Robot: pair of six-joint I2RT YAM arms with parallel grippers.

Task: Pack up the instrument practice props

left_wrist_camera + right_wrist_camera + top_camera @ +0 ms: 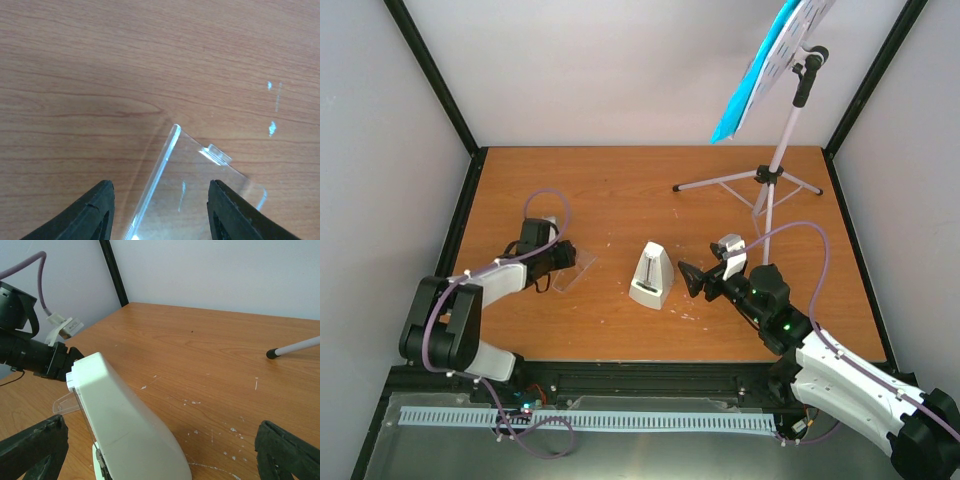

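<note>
Standing white and pyramid-shaped, the metronome (651,278) faces the wide right tool (692,281); the part-open left tool (161,189) straddles its clear cover (200,192).

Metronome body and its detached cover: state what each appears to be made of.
Cover: probably clear hard plastic. The grain of the table shows through it, its edges catch the light, and it has a moulded tab. Metronome body: likely opaque white plastic, smooth with a soft sheen and rounded moulded edges.
</note>
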